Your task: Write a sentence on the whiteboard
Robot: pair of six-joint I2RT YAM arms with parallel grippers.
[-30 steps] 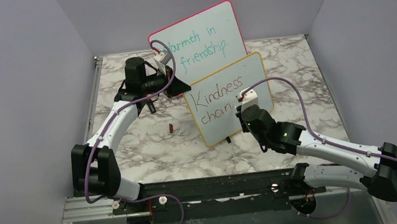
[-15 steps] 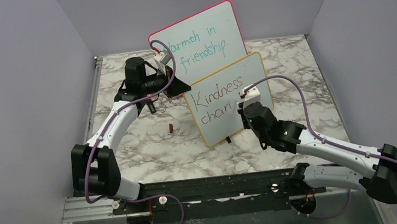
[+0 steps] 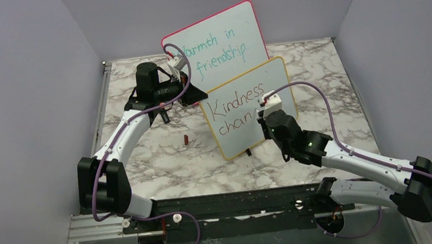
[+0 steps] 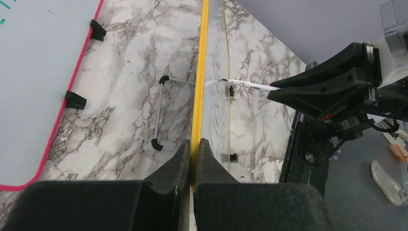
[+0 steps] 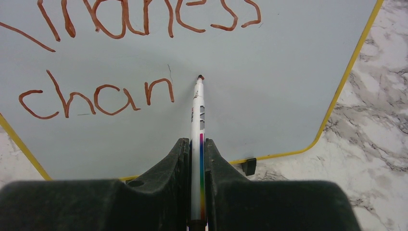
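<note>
Right wrist: right gripper [image 5: 197, 147] pinched tight on a slim white marker [image 5: 197, 108], tip against the glossy whiteboard [image 5: 279, 72], just right of "chan" in the reddish-brown sentence [image 5: 96, 98]. Board stands on the veined marble surface [image 5: 380, 120]; rounded corners, thin yellow frame. Left gripper [image 4: 193, 147] clamped on the frame edge.

On my feed the whiteboard [image 3: 236, 141] is white, framed yellow-orange, its sentence [image 3: 237, 101] reddish-brown — the other board [image 3: 216, 29] pink-red-framed, its writing [image 3: 222, 52] teal. The desk [image 3: 164, 163] is white marble veined grey; the marker [image 5: 197, 115] white, rainbow-striped.
</note>
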